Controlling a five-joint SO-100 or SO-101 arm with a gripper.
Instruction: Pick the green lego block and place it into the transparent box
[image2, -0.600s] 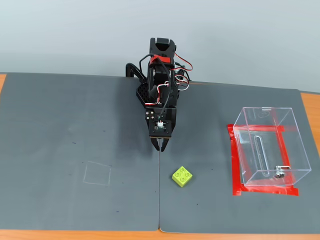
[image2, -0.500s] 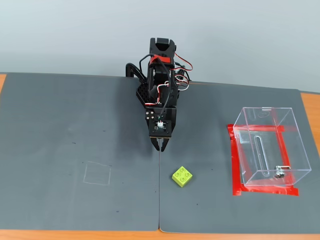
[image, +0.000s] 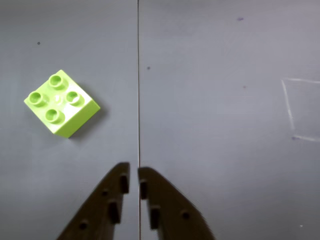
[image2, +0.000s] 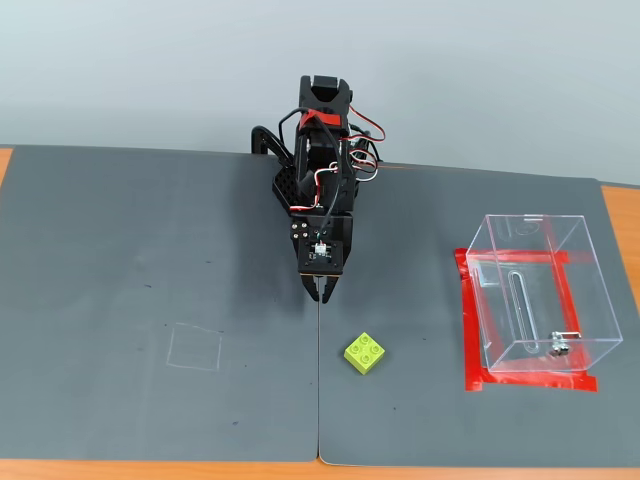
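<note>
Wrist view cuts off the end effector (image: 133, 181) at its base — fingers nearly together, empty — green lego block (image: 61, 103) well apart.

In the fixed view, the lego block (image2: 364, 353) lies on the mat (image2: 150, 300), just right of its seam (image2: 319, 400). The box (image2: 540, 295) stands well to its right. The end effector (image2: 320, 291) sits behind the block.

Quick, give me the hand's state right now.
Hand: closed, holding nothing; the green lego block lies apart from it on the mat.
</note>
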